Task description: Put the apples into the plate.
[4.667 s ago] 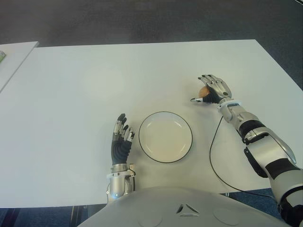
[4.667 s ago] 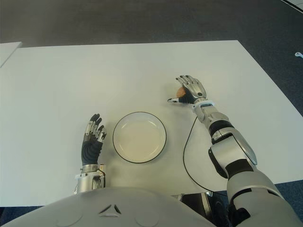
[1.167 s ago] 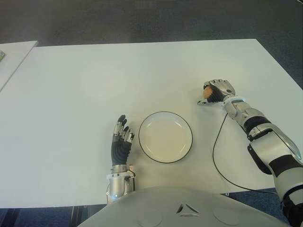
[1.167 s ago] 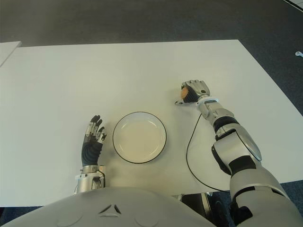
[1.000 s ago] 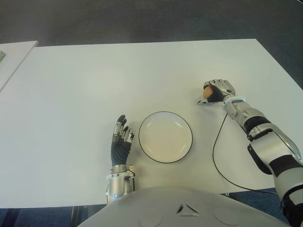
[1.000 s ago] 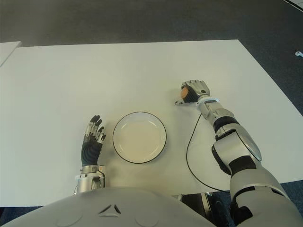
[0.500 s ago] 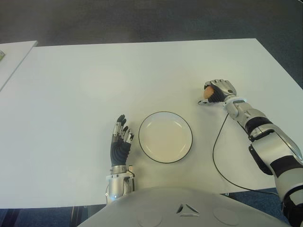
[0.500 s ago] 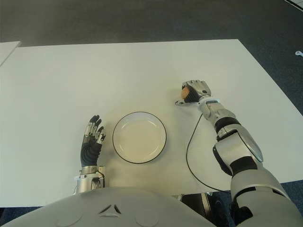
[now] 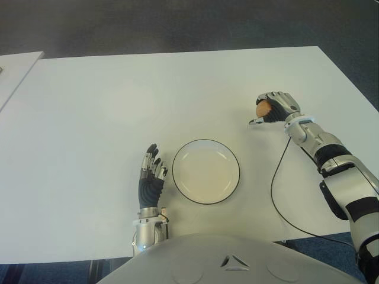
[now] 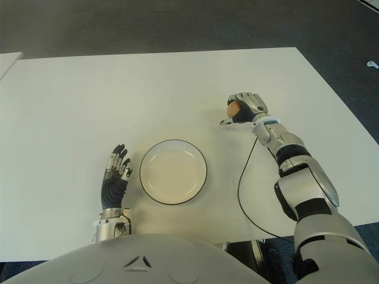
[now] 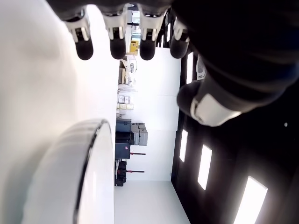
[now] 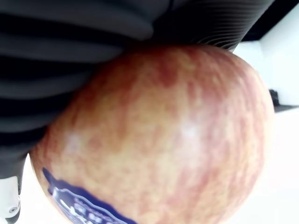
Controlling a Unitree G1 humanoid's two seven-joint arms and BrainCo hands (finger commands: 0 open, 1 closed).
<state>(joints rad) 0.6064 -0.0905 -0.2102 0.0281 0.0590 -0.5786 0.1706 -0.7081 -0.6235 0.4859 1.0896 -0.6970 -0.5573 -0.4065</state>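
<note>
A red-and-yellow apple (image 9: 262,109) with a blue sticker (image 12: 79,207) sits inside my right hand (image 9: 271,109), whose fingers are curled around it. The hand is to the right of and beyond the plate (image 9: 206,171), a white dish with a dark rim, lying bare near the table's front. In the right wrist view the apple (image 12: 163,140) fills the picture, pressed against the black finger pads. My left hand (image 9: 151,173) shows just left of the plate, fingers straight and holding nothing; its wrist view shows the fingertips (image 11: 117,46) and the plate's rim (image 11: 88,154).
A black cable (image 9: 275,189) loops over the white table (image 9: 118,106) between the plate and my right forearm. A second white table's corner (image 9: 15,65) shows at the far left. Dark carpet lies beyond the table.
My right hand has closed on the apple since the earliest frames and has now shifted slightly away from me and to the right with it. The left hand stays put.
</note>
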